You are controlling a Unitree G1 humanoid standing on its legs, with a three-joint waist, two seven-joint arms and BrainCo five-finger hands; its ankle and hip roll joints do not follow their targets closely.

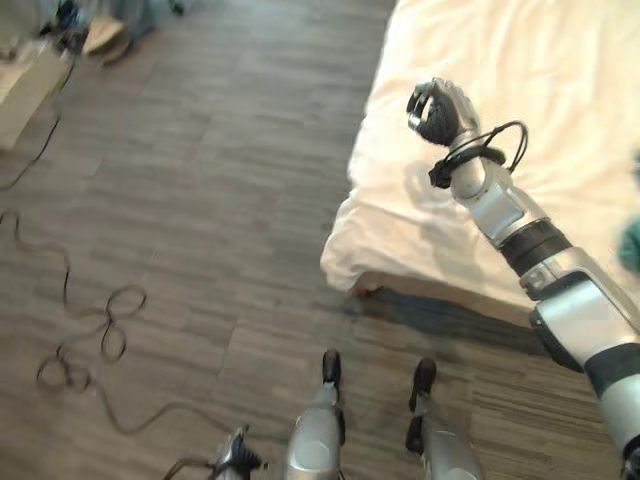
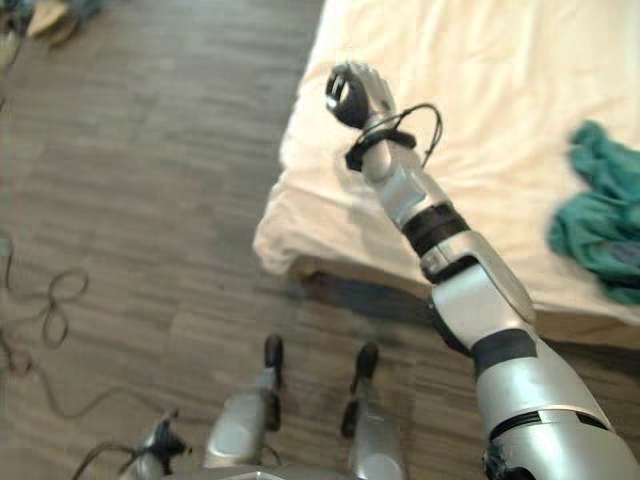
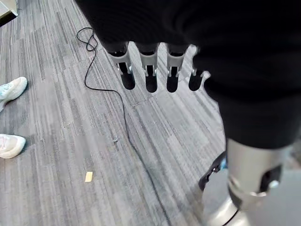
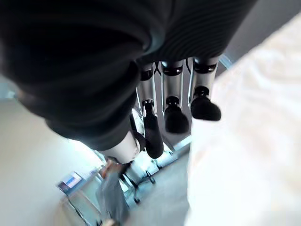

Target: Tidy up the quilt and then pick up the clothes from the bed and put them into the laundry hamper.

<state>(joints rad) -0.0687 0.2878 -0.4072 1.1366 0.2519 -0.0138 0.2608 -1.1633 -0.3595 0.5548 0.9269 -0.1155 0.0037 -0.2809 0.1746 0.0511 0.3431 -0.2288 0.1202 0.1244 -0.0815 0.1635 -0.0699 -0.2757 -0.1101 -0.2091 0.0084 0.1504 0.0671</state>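
Right hand [image 2: 358, 95] was raised over the quilt [image 2: 480, 90] near the bed corner, fingers [image 4: 175, 115] curled, holding nothing. Teal clothes [image 2: 598, 225] lay on the quilt well apart from those fingers, toward the arm's outer side. Left hand [image 3: 150, 61] hung over the floor [image 3: 61, 141], fingers straight, empty; white shoes [image 3: 11, 89] lay well off to one side.

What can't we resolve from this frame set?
- Teal clothes: cut off by the right edge of the right eye view, so their full extent is unknown.
- Quilt: runs past the top and right edges.
- Right hand: raised over the quilt's corner; not touching it.
- Left hand: fingers hang relaxed over floor, palm hidden by its cover.
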